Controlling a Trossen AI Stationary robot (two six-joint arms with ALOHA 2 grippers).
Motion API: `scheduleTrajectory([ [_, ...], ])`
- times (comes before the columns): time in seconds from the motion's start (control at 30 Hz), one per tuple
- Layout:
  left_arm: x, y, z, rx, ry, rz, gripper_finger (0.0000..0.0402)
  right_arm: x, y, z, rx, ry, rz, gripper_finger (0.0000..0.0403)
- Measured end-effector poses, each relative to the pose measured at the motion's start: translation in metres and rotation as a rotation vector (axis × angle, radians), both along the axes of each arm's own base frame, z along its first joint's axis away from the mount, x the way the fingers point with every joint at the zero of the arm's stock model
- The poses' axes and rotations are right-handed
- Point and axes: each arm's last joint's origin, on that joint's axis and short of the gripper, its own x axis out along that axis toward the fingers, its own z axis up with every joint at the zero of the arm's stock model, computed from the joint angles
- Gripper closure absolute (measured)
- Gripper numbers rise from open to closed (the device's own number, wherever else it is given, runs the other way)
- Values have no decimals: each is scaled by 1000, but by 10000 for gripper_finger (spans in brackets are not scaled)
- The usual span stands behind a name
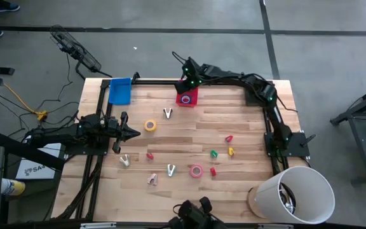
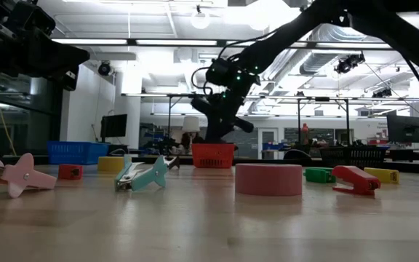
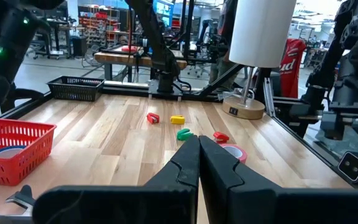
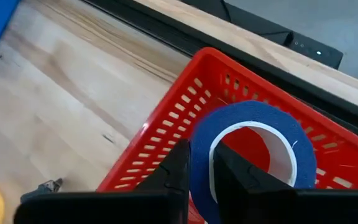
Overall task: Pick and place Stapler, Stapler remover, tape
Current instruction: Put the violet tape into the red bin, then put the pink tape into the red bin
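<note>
My right gripper (image 4: 199, 171) is at the table's far edge, over the red basket (image 1: 187, 97), shut on a blue tape roll with a white core (image 4: 253, 149). In the left wrist view another blue roll (image 3: 5, 151) lies inside the basket (image 3: 17, 146). The yellow tape (image 1: 150, 125) and the pink tape (image 1: 196, 170) lie flat on the table. Staple removers (image 1: 168, 113) (image 1: 171, 169) and small red, green and yellow staplers (image 1: 213, 153) are scattered around them. My left gripper (image 1: 135, 132) is shut and holds nothing at the table's left side. My right gripper pinches the blue roll's wall (image 4: 199, 155), one finger (image 4: 235, 171) inside the ring's open centre and the other (image 4: 176, 168) outside. The fingers slant down from above. The roll is tilted over the basket's inside; whether it touches the basket floor I cannot tell.
A blue bin (image 1: 120, 90) stands at the far left corner. A white lamp stands at the near right corner. Two more removers (image 1: 124, 160) (image 1: 152, 180) lie near left. Bare wood lies between the basket and the scattered pieces.
</note>
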Motion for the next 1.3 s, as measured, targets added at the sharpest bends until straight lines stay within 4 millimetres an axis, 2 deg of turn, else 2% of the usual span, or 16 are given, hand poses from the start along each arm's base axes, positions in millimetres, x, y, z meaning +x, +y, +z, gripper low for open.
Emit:
scheduleTrajectory([
  [0.17, 0, 0, 0, 0, 0, 0, 401, 1, 0, -13, 49, 18, 2, 363],
  [0.57, 0, 0, 0, 0, 0, 0, 401, 1, -1, -13, 23, 29, -22, 325],
  [1.03, 0, 0, 0, 0, 0, 0, 401, -1, -2, -14, 67, 19, 11, 212],
  [1.13, 0, 0, 0, 0, 0, 0, 401, -6, -4, -10, 87, 19, 18, 206],
  [1.3, 0, 0, 0, 0, 0, 0, 401, -15, -6, 13, 43, 11, 48, 209],
])
